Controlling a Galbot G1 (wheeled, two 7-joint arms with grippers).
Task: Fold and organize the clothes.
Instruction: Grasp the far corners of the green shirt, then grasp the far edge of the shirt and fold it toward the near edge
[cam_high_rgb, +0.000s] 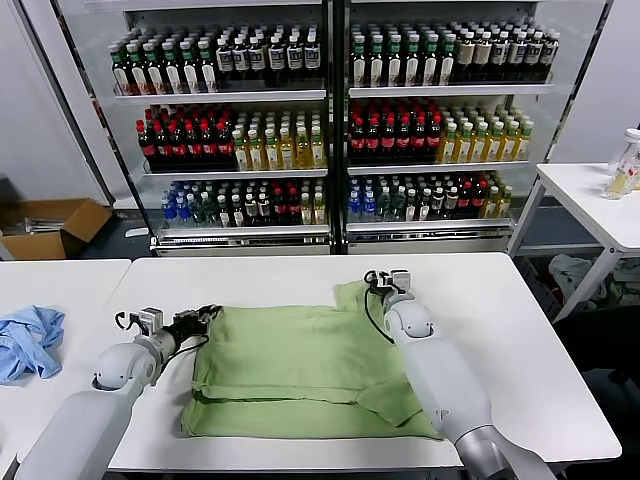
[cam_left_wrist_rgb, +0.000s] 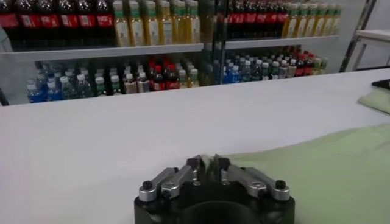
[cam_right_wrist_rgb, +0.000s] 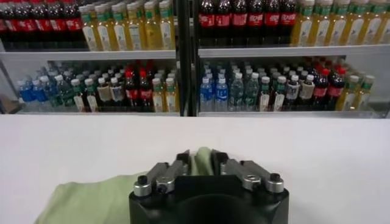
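White table (cam_high_rgb: 300, 275) is bearing one green shirt (cam_high_rgb: 300, 370); we are pinching it with left gripper (cam_high_rgb: 207, 316) and right gripper (cam_high_rgb: 377, 287), cloth between fingers visible only in wrist views.

pretty even bright indoor light, soft shadows under the shirt (cam_high_rgb: 300, 370) on the table (cam_high_rgb: 520, 330). bottle shelves (cam_left_wrist_rgb: 158, 49) look blurry in both wrist views (some glare on the glass).

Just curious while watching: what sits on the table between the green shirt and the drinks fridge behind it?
Nothing: in the head view the white table is bare from the shirt to its far edge before the drinks fridge.
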